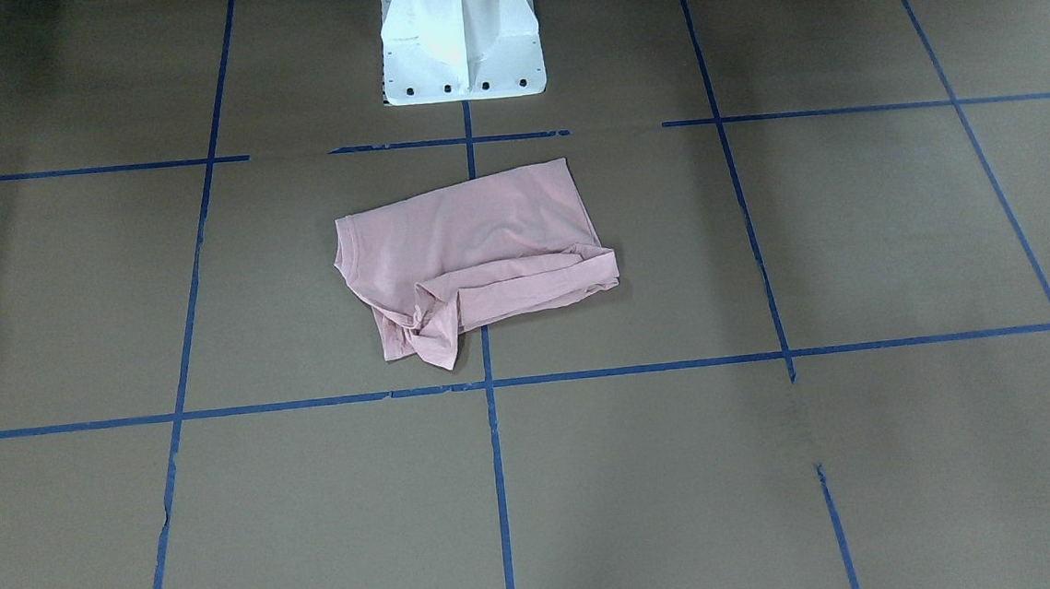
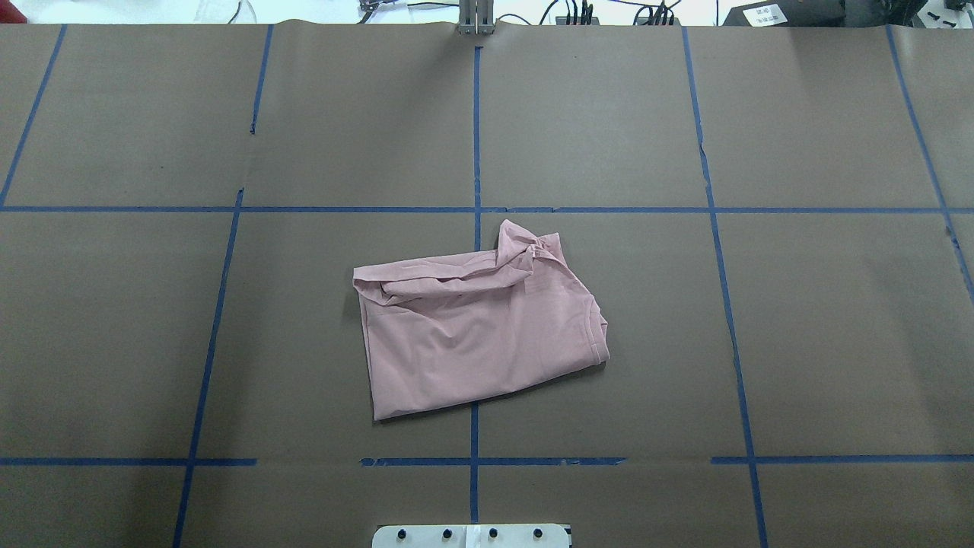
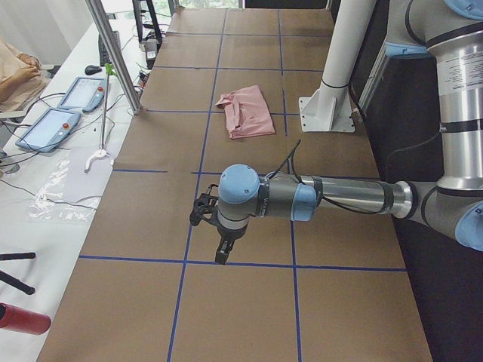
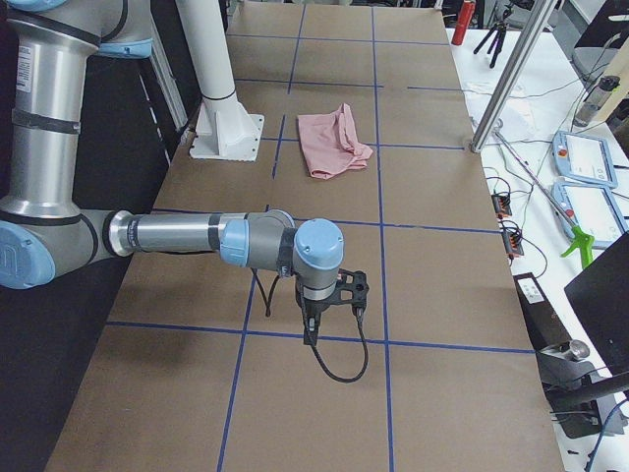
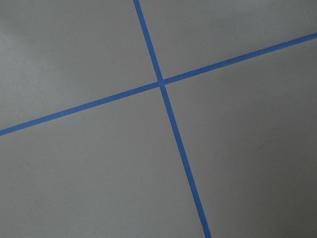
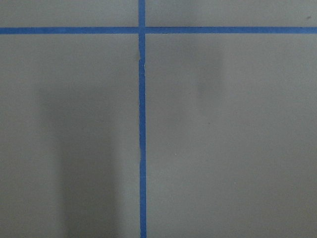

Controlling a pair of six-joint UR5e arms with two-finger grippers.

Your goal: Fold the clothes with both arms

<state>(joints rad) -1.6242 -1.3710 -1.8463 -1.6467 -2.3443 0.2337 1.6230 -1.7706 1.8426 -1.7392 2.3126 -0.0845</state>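
Note:
The pale pink T-shirt (image 1: 475, 247) lies folded into a rough rectangle at the table's middle, just in front of the white pedestal; its far edge is rolled and one sleeve is bunched (image 2: 525, 251). No print shows. It also shows small in the side views (image 3: 247, 111) (image 4: 332, 143). My left gripper (image 3: 223, 256) hangs over bare table far to the left of the shirt. My right gripper (image 4: 312, 334) hangs far to the right of it. I cannot tell whether either is open or shut. Neither holds cloth. Both wrist views show only brown paper and blue tape.
Brown paper with a grid of blue tape lines (image 2: 475, 209) covers the table. The white pedestal base (image 1: 459, 36) stands at the robot's edge. A metal post (image 3: 113, 56), teach pendants (image 3: 47, 128) and cables lie beyond the far edge, where a person's arm (image 3: 15, 72) shows.

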